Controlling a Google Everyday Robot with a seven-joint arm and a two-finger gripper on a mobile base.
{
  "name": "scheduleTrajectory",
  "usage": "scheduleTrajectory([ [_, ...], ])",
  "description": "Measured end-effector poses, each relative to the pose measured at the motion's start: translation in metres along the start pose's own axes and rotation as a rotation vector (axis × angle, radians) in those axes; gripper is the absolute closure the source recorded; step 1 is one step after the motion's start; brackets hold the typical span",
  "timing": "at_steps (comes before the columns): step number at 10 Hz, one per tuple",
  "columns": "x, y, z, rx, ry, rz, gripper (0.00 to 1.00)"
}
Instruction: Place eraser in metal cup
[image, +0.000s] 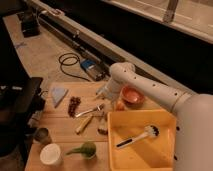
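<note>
**Lighting and picture quality, single view**

Dim overall, with a warm amber cast. Best lit are the wooden table (62, 131), the yellow bin (167, 152) and the white arm (150, 91), the light apparently falling from above. The left edge and the band behind the table sink almost to black. The gripper (103, 92), low over the table's middle beside the orange bowl (132, 95), stays plainly visible. The picture is soft and grainy throughout, and small items are smeared.

Slatted wood bench (60, 125). On it:
- Far left: blue pad (57, 94), dark red cluster (74, 105).
- Middle: yellow thing (84, 123) beside fork (103, 127).
- Near left: cup (42, 135), white tub (50, 153), green thing (84, 149).
- Far side: orange bowl (132, 95).
- Right: 1 yellow tray (165, 150).

Tool (103, 93) hangs over the far middle, jaws apart, empty.
</note>
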Motion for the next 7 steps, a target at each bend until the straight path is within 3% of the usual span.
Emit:
scheduleTrajectory([
  [7,0.004,0.017,0.045,0.009,-0.130,0.029,0.20],
])
